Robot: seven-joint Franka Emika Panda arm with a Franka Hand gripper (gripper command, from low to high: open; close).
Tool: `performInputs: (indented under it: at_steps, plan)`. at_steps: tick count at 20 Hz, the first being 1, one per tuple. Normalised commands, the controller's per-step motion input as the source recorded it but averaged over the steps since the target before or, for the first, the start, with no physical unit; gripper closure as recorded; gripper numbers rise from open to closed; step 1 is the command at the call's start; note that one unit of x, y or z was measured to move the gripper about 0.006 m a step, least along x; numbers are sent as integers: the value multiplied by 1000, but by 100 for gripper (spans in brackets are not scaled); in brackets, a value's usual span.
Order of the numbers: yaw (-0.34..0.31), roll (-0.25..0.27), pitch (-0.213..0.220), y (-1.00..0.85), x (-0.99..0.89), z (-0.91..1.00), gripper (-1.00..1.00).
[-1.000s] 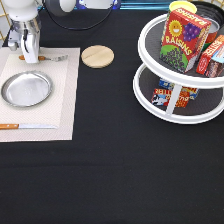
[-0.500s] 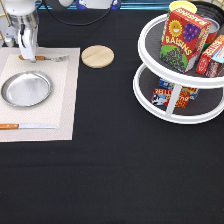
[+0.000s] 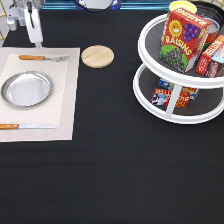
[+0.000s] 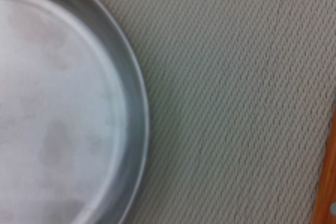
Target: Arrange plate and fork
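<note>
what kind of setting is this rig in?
Probably a mock dining setup on a lab table: a placemat holding the plate, the fork and a knife, beside a two-tier turntable rack of groceries, including a raisin box. The gripper hangs just above the fork.

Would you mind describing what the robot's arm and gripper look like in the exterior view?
The gripper has pale grey, slim fingers below a white and light grey hand body with dark seams. No markings are legible. This end of the arm shows, at the exterior view's top left.
</note>
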Motion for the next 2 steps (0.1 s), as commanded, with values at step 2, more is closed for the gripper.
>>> performInputs:
  at_steps: [2]
  plan:
    - [0,0,0,0,0,0,-100]
